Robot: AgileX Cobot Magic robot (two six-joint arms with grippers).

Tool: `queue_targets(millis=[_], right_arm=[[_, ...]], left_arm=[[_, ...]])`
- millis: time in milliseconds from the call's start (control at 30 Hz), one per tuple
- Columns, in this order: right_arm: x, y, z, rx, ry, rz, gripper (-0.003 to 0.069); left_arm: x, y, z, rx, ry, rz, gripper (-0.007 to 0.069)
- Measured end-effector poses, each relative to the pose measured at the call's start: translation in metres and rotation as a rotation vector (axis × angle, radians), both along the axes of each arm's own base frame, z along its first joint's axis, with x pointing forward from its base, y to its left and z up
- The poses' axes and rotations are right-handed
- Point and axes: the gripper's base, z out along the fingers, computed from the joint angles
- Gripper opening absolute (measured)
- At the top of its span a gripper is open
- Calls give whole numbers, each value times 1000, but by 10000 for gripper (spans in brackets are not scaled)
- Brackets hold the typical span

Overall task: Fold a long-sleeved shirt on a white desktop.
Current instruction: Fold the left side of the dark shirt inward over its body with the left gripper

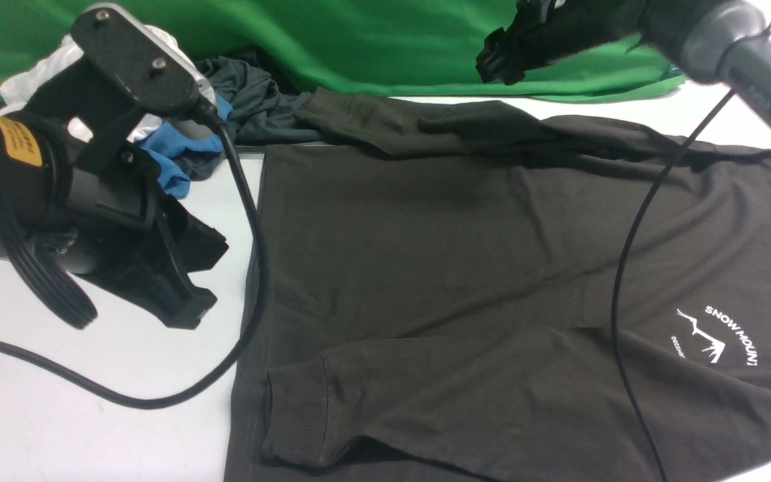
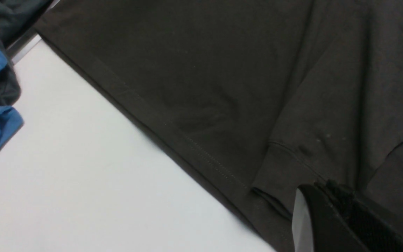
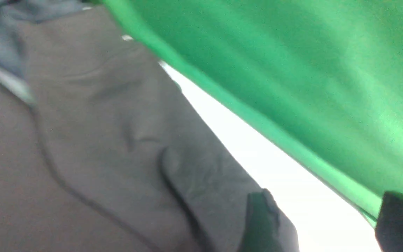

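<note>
**Apparently past the sleeves, robot poised for the next fold**

A long-sleeved shirt (image 1: 466, 268) lies face up across the white tabletop (image 1: 57, 415), its hem (image 1: 253, 301) toward the robot's left and its white mountain logo (image 1: 717, 335) toward the right. The near sleeve (image 1: 492, 402) is laid in over the body, with its ribbed cuff (image 1: 295, 415) stopping just short of the hem. The far sleeve (image 1: 425, 124) lies doubled along the shirt's far edge, rumpled and not quite flat.

The right hand (image 1: 496, 60) hangs in the air above that far sleeve with its jaws spread and nothing between them. The left hand (image 1: 191, 288) hovers just off the hem end of the shirt, closed and holding nothing.

Judging by how the cloth lies, the sleeve folds look done, or nearly so, and the crosswise fold of the body is not yet begun. That move would likely call for both hands to come down on one end of the shirt, pinch the two corners and carry them over evenly toward the other end; the far sleeve may want smoothing first, or it could bunch inside the fold.

The dark brownish-black fabric is soft and largely smooth across the chest, with shallow creases. A heap of other garments (image 1: 171, 171) sits at the far left, against the green backdrop (image 1: 359, 40), touching the far sleeve's end.
</note>
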Motion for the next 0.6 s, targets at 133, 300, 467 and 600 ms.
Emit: queue_targets(millis=[133,300,467,600], right_arm=[[6,2,-38,-24,54,15,514],[6,10,-67,-29,108,56,456],[2,21,-71,-49,105,100,245],[0,28,-67,-52,113,128,74]], left_arm=[[0,0,0,-2,1,0,18],[0,0,0,-2,1,0,18],[0,0,0,-3,1,0,18],[0,0,0,-3,1,0,18]])
